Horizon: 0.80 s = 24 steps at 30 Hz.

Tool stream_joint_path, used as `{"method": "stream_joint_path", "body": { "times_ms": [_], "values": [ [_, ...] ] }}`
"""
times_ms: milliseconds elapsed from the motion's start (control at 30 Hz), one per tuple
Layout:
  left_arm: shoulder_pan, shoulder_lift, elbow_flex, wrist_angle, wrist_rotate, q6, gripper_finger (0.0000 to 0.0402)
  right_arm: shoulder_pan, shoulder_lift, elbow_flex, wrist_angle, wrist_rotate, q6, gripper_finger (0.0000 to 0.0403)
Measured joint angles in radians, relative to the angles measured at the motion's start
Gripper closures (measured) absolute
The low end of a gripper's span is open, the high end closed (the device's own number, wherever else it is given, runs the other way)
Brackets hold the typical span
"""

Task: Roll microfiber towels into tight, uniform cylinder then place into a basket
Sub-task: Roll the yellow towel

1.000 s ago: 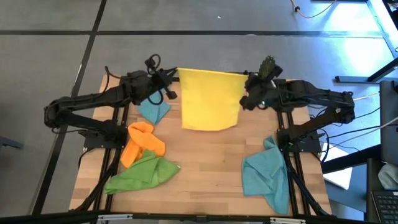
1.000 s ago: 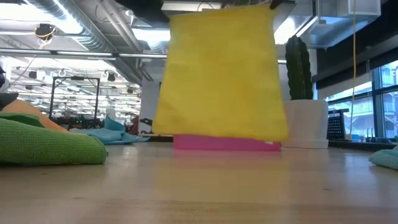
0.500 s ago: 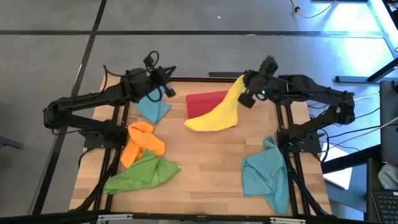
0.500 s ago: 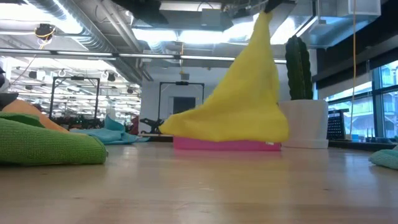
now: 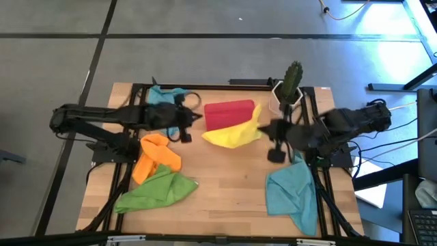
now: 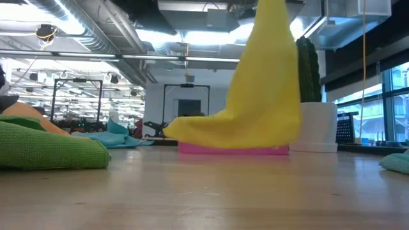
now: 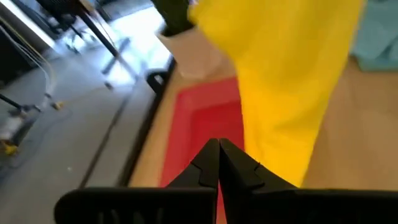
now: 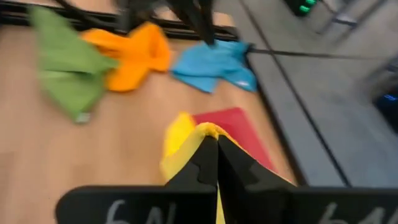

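Observation:
The yellow towel (image 5: pixel 229 137) hangs from my right gripper (image 5: pixel 263 126), which is shut on its upper end above the table's middle right. The towel's lower part hangs in the air in front of the red basket (image 5: pixel 222 111). In the low view the yellow towel (image 6: pixel 255 108) drops from above in front of the basket (image 6: pixel 223 149). My left gripper (image 5: pixel 194 119) is shut and holds nothing. It sits just left of the basket and points at it and at the towel (image 7: pixel 292 74). My right gripper pinches the yellow towel's raised end (image 8: pixel 202 132) between its two shut fingers. Cloth shows on both sides of the fingers. The fingers slant downward from the table's right side. The towel hangs below them, and its lower part (image 5: pixel 225 139) hangs clear of the table.
A white pot with a cactus (image 5: pixel 290 85) stands at the far right, beside the basket. An orange towel (image 5: pixel 157 157) and a green towel (image 5: pixel 160 188) lie at the near left. One teal towel (image 5: pixel 167 94) lies far left, another (image 5: pixel 293 191) near right. The table's near middle is bare wood.
A second ago both grippers held the yellow towel spread by its top corners. The left corner has come out of my left gripper and fallen to hang in the air. My right gripper has carried its corner toward the near edge. My left gripper has moved nearer and tipped down.

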Motion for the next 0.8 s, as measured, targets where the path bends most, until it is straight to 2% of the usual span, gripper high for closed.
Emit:
{"method": "stream_joint_path", "body": {
  "times_ms": [167, 400, 467, 567, 633, 800],
  "values": [
    [-0.015, 0.141, 0.0, 0.029, 0.005, -0.018, 0.0401, 0.149, 0.0, 0.0, 0.056, -0.041, 0.052, 0.0403],
    [0.034, 0.337, 0.0, 0.066, 0.022, -0.001, 0.0401, 0.31, 0.023, 0.0, 0.146, -0.045, 0.052, 0.0403],
    [0.053, 0.38, 0.0, 0.082, 0.072, -0.014, 0.0401, 0.344, 0.034, 0.0, 0.147, -0.045, 0.063, 0.0403],
    [0.075, 0.435, 0.0, 0.097, 0.22, -0.036, 0.0401, 0.379, 0.056, 0.0, 0.148, -0.044, 0.081, 0.0403],
    [0.075, 0.464, 0.0, 0.1, 0.284, -0.04, 0.0401, 0.397, 0.075, 0.0, 0.148, -0.044, 0.082, 0.0403],
    [0.037, 0.498, 0.0, 0.106, 0.304, -0.029, 0.0401, 0.407, 0.115, 0.0, 0.156, -0.044, 0.079, 0.0403]
  ]
}}
